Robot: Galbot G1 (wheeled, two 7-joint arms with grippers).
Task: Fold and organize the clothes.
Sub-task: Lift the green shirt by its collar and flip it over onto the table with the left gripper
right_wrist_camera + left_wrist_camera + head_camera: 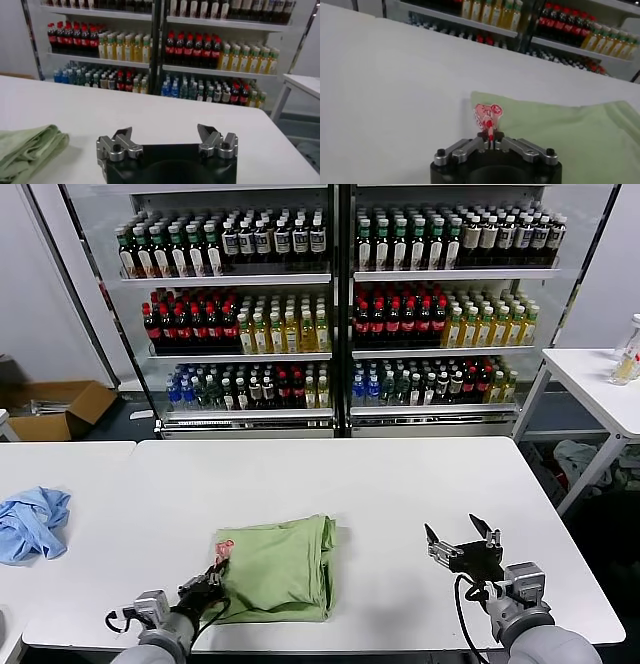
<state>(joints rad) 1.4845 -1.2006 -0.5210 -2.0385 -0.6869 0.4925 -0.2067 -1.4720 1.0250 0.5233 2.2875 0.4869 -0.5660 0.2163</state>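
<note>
I see the light green shirt [278, 568] folded into a compact, roughly square bundle on the white surface [380, 494], near the front edge and a bit left of centre. My left gripper [213, 576] is low at the shirt's left edge; in the left wrist view its fingers [485, 139] are pressed together on a small red-and-white printed tag [487, 116] that sticks up from the shirt's edge [560, 135], so it's pinching that bit of the shirt. My right gripper [461, 541] sits above the surface to the right of the shirt, well apart from it, with fingers [122, 137] spread wide and nothing between them; the right wrist view shows the stacked folded layers of the shirt [27, 150] off to the side. A crumpled light-blue cloth [32, 522] lies on the adjoining surface at far left, well apart from the shirt. Behind the surface stands a glass-door drinks cooler [340, 304] with rows of bottles, a cardboard box [55, 409] on the floor at left, and another white table [600, 384] at right.
</note>
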